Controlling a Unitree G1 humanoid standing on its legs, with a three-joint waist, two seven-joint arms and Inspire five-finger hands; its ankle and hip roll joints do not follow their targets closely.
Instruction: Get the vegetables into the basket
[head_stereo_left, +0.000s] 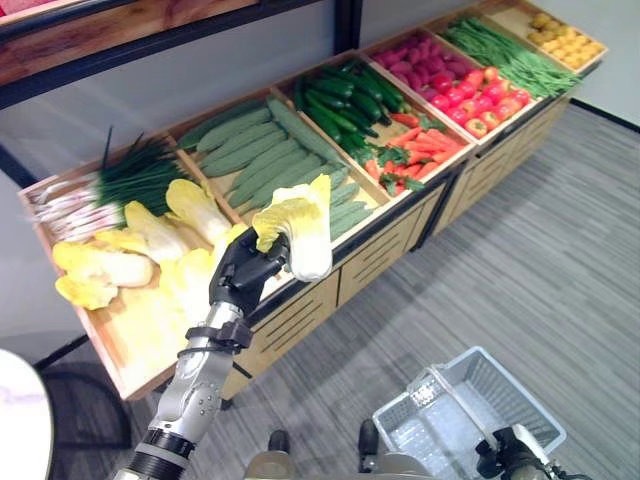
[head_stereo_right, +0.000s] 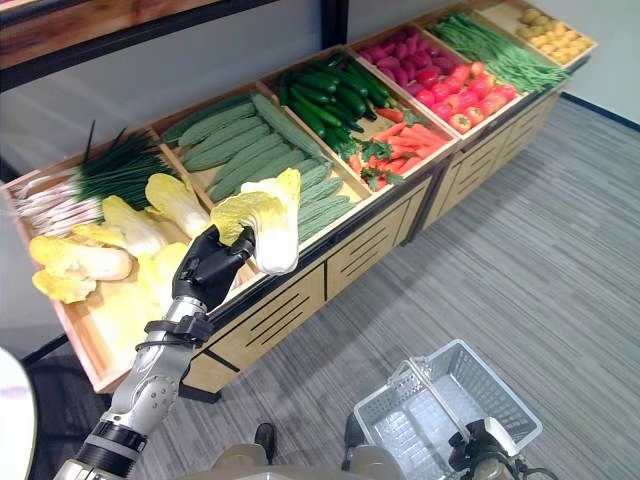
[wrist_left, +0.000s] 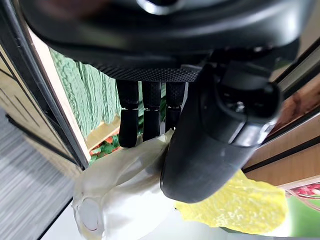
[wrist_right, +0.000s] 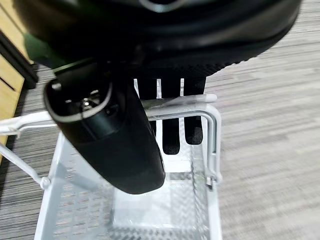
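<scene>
Cabbage (head_stereo_left: 300, 232): white stalk, yellow leaves. Basket (head_stereo_right: 480, 395): pale grey plastic. Floor (head_stereo_left: 560, 260): grey, striped. Cucumbers (head_stereo_left: 262, 160): green.

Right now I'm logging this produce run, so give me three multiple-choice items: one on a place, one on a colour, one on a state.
1. Where is the napa cabbage?
A in the basket
B in the left robot hand
C on the floor
2. What colour is the basket?
A pale grey
B red
C black
3. The right robot hand is:
A open, off the basket
B shut on the basket handle
C holding a carrot

B: the left robot hand grips it above the crate.
A: its plastic is pale grey.
B: the right robot hand curls round the basket handle.
</scene>
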